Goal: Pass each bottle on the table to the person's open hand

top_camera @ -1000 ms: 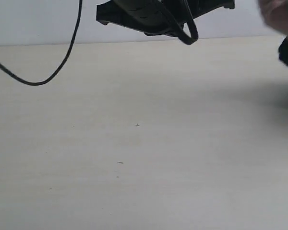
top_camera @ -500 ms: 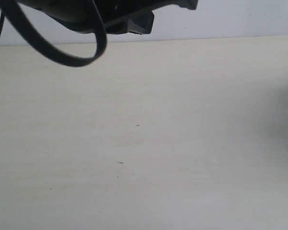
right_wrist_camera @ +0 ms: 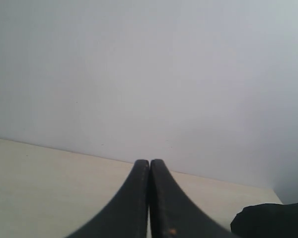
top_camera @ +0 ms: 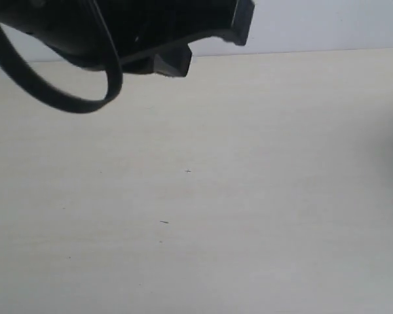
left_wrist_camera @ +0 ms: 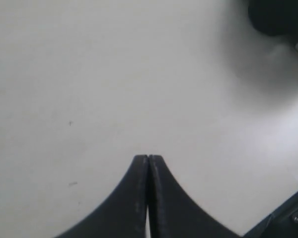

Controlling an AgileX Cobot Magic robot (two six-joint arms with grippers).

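**As both grippers sit pinched shut, black arm hangs over table's far edge**

Where the left wrist cam looks down, the left gripper [left_wrist_camera: 148, 158] has its two dark fingers pressed flat together, tip to tip, w/ nothing between them. It hangs above the table [left_wrist_camera: 89, 74], apart from the surface. A blurred dark shape [left_wrist_camera: 278, 17] sits at one corner of that view, w/ a soft grey shadow on the table just beside it.

Right gripper [right_wrist_camera: 149, 162]: same story, fingers closed against each other, no gap, gripping nothing. It points toward the pale wall [right_wrist_camera: 139, 74] at the table's far edge; a strip of cream tabletop runs under it. A dark rounded lump [right_wrist_camera: 270, 220] shows near the fingers; can't tell what it is.

Ext. view: the table fills most of the frame, cream w/ faint grain and a few tiny dark specks [top_camera: 187, 171] approx. mid-frame. A bulky black arm part [top_camera: 137, 29], out of focus, covers the upper left in front of the wall. A black cable [top_camera: 52, 98] loops down from it.

Bottles: can't tell where they are from these views.
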